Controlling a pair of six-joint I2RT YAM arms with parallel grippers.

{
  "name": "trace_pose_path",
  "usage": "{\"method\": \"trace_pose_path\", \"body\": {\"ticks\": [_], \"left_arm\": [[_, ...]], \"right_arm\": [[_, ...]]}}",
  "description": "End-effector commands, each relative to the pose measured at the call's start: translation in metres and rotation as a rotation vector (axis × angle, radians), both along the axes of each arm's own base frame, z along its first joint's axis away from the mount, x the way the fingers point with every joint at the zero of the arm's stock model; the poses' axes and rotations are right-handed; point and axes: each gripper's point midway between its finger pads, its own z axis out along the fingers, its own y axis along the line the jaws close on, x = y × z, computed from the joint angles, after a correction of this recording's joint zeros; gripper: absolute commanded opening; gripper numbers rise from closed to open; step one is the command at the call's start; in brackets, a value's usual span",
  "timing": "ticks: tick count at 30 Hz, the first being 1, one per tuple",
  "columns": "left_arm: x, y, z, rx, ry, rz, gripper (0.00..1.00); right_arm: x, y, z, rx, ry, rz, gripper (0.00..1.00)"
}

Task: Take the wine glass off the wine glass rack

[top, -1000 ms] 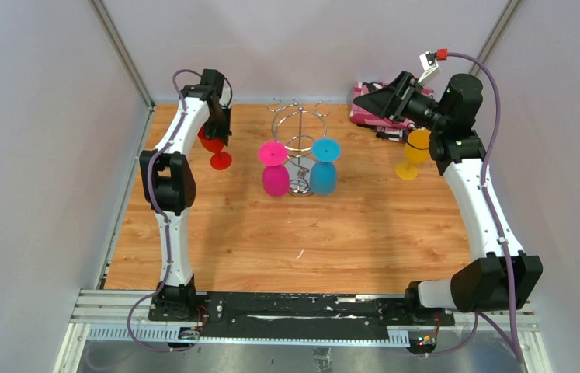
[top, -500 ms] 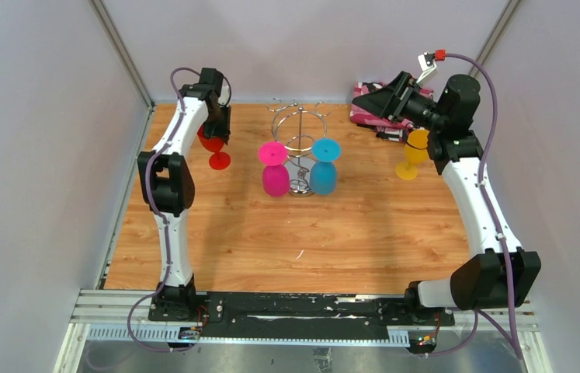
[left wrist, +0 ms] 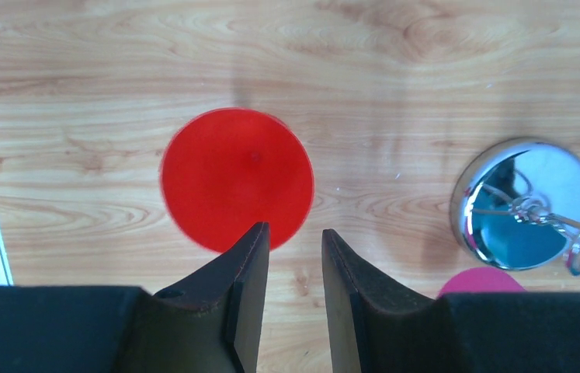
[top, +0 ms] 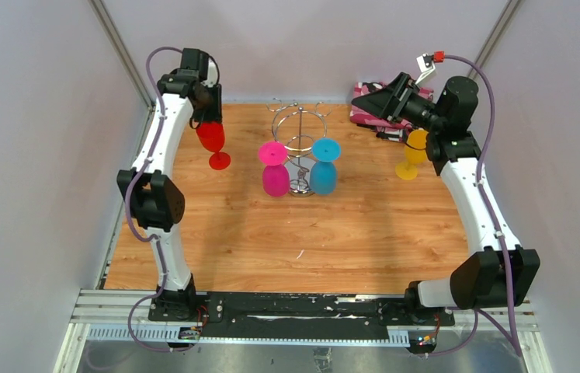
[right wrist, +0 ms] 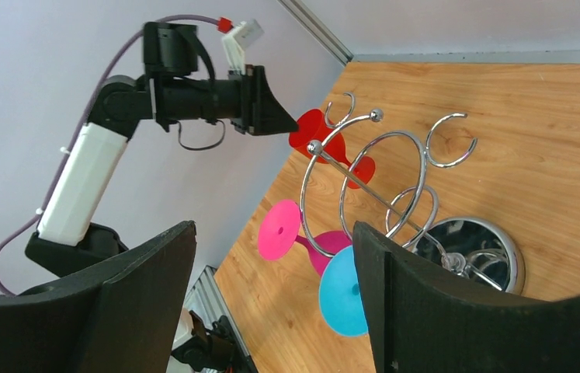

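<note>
Rack (top: 300,128) with pink glass (top: 275,179) and blue glass (top: 323,177); left tool (left wrist: 293,229) apart above red glass (left wrist: 236,175), right tool (right wrist: 272,229) apart.

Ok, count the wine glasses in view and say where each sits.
4: red glass stands left on the table, yellow glass right; pink glass and blue glass hang upside down on the rack. None seems hidden.

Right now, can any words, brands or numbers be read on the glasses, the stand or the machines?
None can be read.
The red glass, pink glass, blue glass, yellow glass and wine glass rack bear no print.
The pink package at the back: any print is too blurred to read.
</note>
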Motion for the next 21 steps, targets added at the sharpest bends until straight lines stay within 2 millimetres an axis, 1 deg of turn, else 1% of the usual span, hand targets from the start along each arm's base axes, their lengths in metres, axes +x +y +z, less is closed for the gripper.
{"method": "trace_pose_path", "body": {"ticks": [1, 4, 6, 8, 9, 10, 13, 15, 17, 19, 21], "left_arm": [[-0.010, -0.002, 0.089, -0.034, -0.211, 0.013, 0.37], [-0.026, -0.017, 0.143, -0.035, -0.350, -0.031, 0.37], [-0.040, -0.030, 0.172, -0.040, -0.445, -0.064, 0.37], [-0.054, -0.048, 0.196, -0.078, -0.546, -0.111, 0.37], [-0.062, -0.057, 0.203, -0.107, -0.590, -0.133, 0.37], [-0.076, -0.067, 0.219, -0.160, -0.662, -0.181, 0.37], [-0.112, -0.100, 0.244, -0.328, -0.844, -0.348, 0.37], [-0.140, -0.116, 0.251, -0.454, -0.955, -0.450, 0.39], [-0.166, -0.126, 0.254, -0.548, -1.017, -0.527, 0.42], [-0.181, -0.131, 0.248, -0.590, -1.003, -0.561, 0.43], [-0.186, -0.135, 0.241, -0.614, -0.978, -0.574, 0.43]], "right_arm": [[0.001, -0.005, -0.006, -0.009, -0.010, -0.002, 0.79], [-0.001, -0.007, -0.013, -0.022, -0.001, -0.019, 0.79], [-0.003, -0.007, -0.016, -0.026, 0.005, -0.023, 0.79], [-0.007, -0.008, -0.021, -0.029, 0.015, -0.024, 0.79], [-0.009, -0.008, -0.024, -0.031, 0.024, -0.024, 0.79], [-0.011, -0.008, -0.028, -0.032, 0.034, -0.022, 0.79], [-0.017, -0.007, -0.036, -0.031, 0.055, -0.018, 0.79], [-0.020, -0.008, -0.039, -0.029, 0.065, -0.018, 0.79], [-0.025, -0.007, -0.046, -0.030, 0.082, -0.015, 0.78], [-0.029, -0.006, -0.055, -0.032, 0.100, -0.014, 0.78], [-0.030, -0.005, -0.068, -0.035, 0.128, -0.012, 0.76]]}}
